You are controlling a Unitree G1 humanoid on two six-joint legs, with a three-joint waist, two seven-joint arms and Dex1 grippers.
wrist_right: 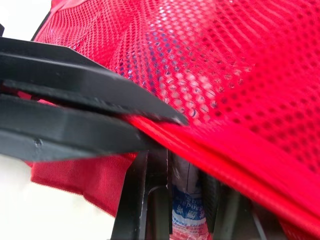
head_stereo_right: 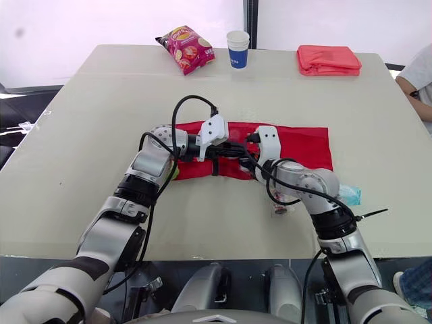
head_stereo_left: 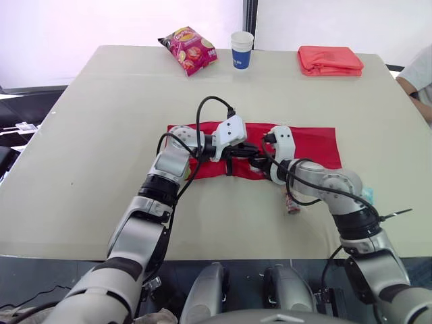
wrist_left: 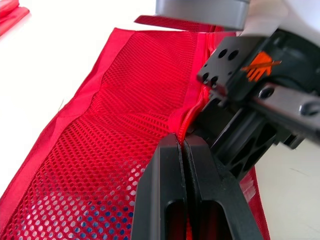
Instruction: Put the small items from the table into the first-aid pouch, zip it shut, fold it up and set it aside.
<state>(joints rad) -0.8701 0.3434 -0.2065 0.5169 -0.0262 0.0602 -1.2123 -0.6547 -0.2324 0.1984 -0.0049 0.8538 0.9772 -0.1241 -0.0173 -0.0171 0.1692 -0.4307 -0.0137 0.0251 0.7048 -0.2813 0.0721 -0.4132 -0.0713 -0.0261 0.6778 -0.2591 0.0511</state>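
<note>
Currently, the pouch (head_stereo_left: 310,145) is laid open and flat at the middle of the table (head_stereo_left: 101,135), and both grippers are brought together at its near edge. The left gripper (wrist_left: 181,144) is seen with its jaws pressed together, pinching the red rim of the mesh (wrist_left: 130,115) pocket, which is puckered at the pinch. The right gripper (head_stereo_left: 260,162) is set tip to tip against it at the same rim; whether it is spread or closed cannot be told. A packet (wrist_right: 187,217) with blue print is seen under the rim, close to the right gripper; whether it is held or already lodged in the pocket cannot be told.

The filling step is judged to be in hand and unfinished: a sachet (head_stereo_left: 291,204) and a teal wrapper (head_stereo_right: 349,194) are left on the table beside the right forearm.

The following faults are to be guarded against:

- The rim may be pulled out of the thin pinch if it is tugged hard; the opening would then collapse and the packet be blocked.
- The pouch is not held down; it may be dragged across the table by any sideways pull.
- The grippers are crowded together; a collision is likely if either is swung.
- The sachet may be swept away by the right forearm when that arm is moved.
</note>
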